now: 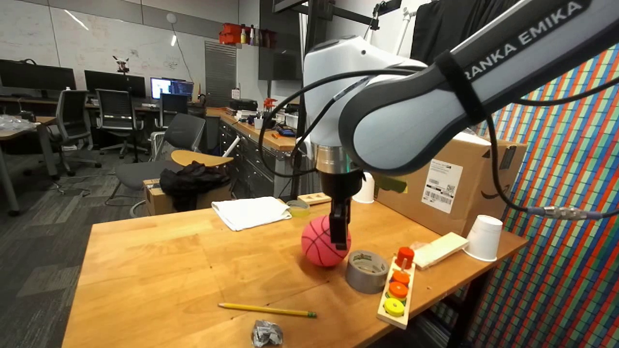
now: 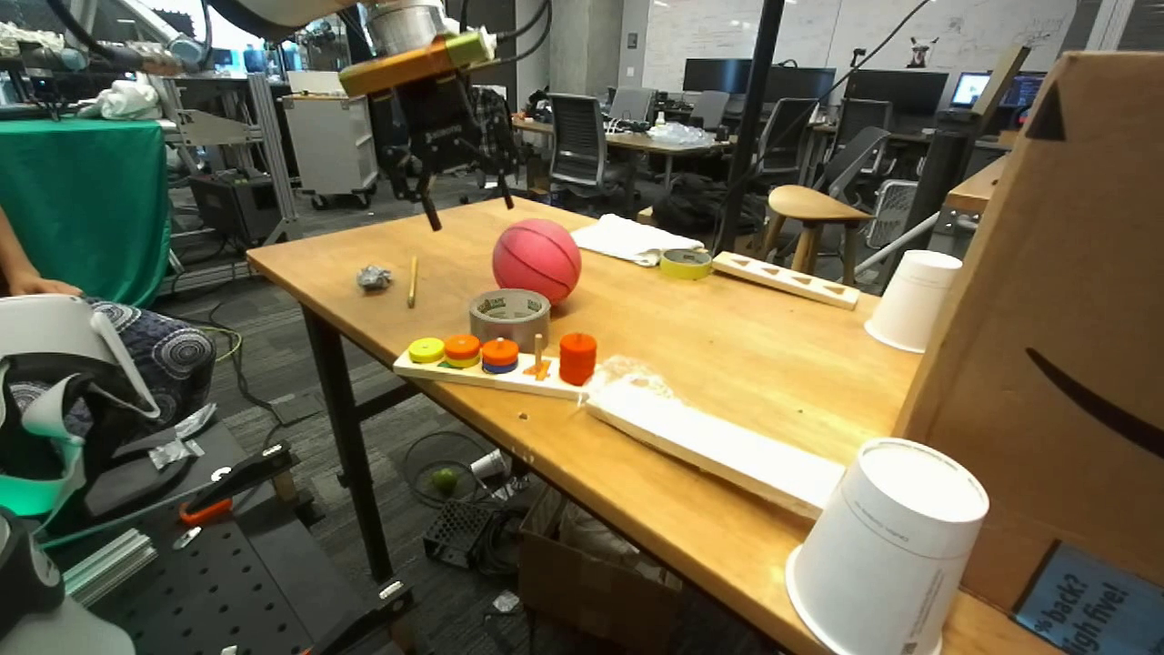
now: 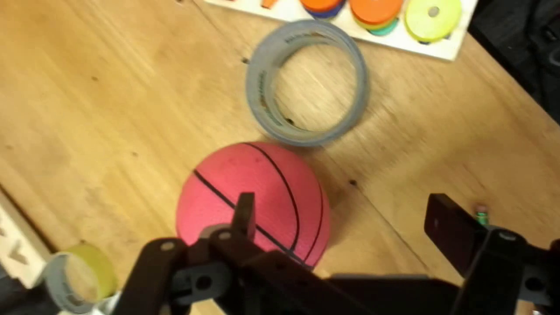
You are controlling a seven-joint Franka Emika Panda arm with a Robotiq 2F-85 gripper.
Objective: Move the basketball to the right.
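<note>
The basketball, a pinkish-red ball with dark seams, rests on the wooden table in both exterior views [image 1: 315,245] [image 2: 536,261]. It also shows in the wrist view [image 3: 271,183], left of centre and partly covered by a finger. My gripper [image 3: 343,210] is open with nothing between its fingers. In the wrist view one finger overlaps the ball and the other is over wood to its right. In an exterior view the gripper [image 2: 472,215] hangs above the table, higher than the ball and to its left. In an exterior view the gripper [image 1: 340,241] partly covers the ball's right side.
A grey tape roll [image 1: 366,278] stands close beside the ball. Beyond it lie a wooden peg toy [image 1: 387,311] and a wooden board [image 2: 718,446]. A pencil [image 1: 266,309], crumpled foil [image 1: 267,333], white cloth [image 1: 251,212], yellow tape [image 2: 686,264], paper cups [image 2: 887,546] and a cardboard box [image 1: 464,183] are around.
</note>
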